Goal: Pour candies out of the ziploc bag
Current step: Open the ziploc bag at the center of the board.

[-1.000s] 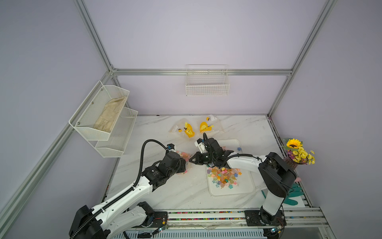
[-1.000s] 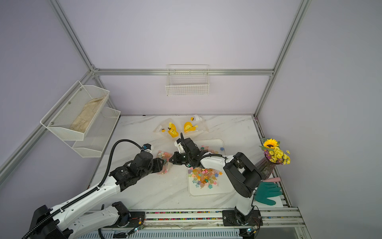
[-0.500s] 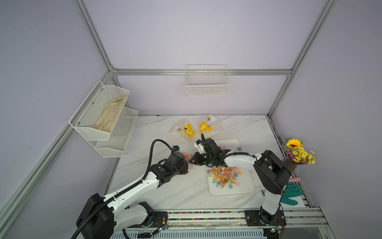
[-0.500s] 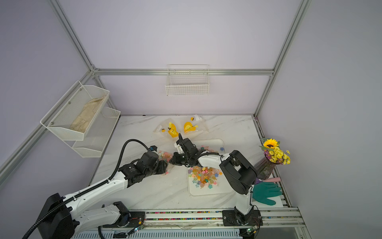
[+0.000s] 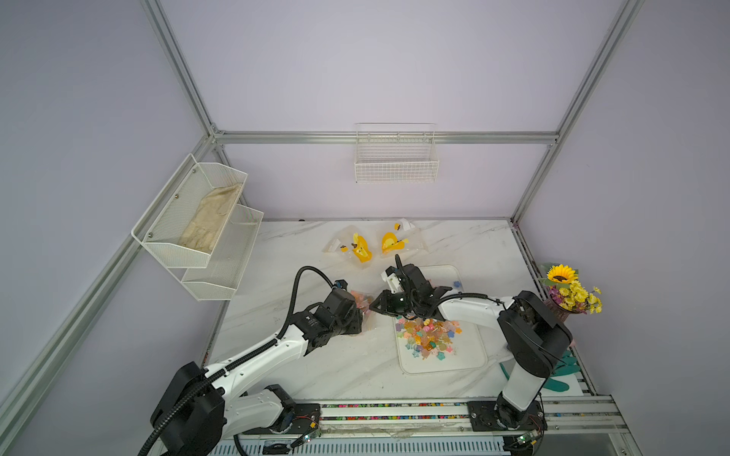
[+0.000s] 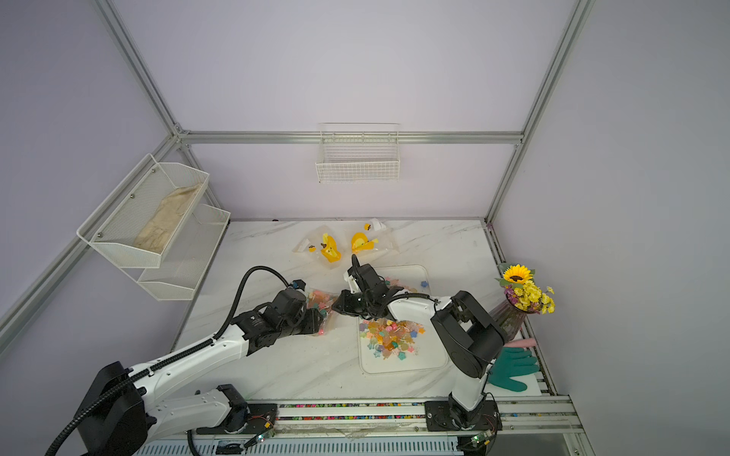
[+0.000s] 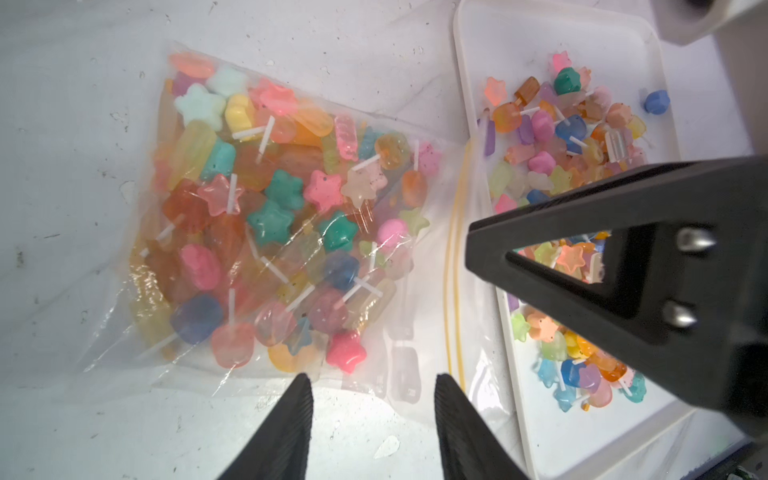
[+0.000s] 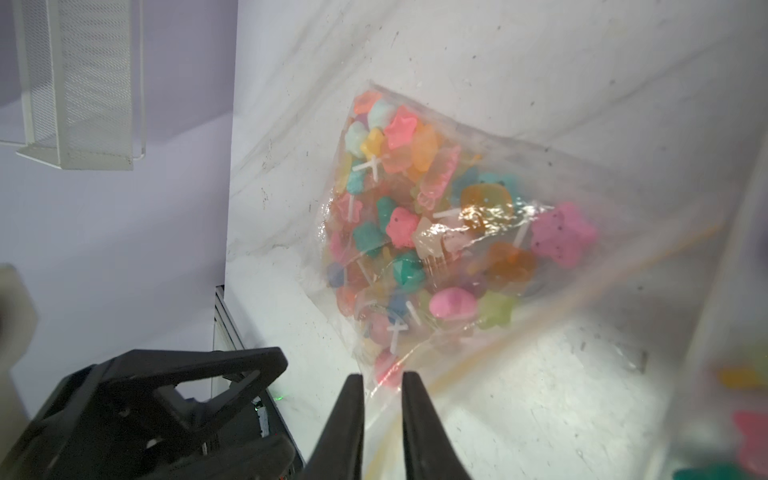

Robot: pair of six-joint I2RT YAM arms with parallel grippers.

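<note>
Candy spill, half done: at mid-frame in both top views we see the bag (image 5: 364, 301) (image 6: 318, 302) lying flat on the counter (image 5: 355, 367), just left of the tray (image 5: 444, 365); most of the candies (image 7: 270, 216) sit packed inside the clear film, stars and flowers on pale sticks; a loose heap of them lies on the tray (image 7: 540, 419), one blue piece apart at its upper end; the bag's yellow-zipped mouth reaches the tray's rim; we find the left fingers (image 7: 291, 424) spread wide, tips just beside the bag's side edge, nothing between them; the right fingers (image 8: 349, 424) stand a narrow gap apart at the mouth end, where the film blurs and we cannot tell whether it touches them.
</note>
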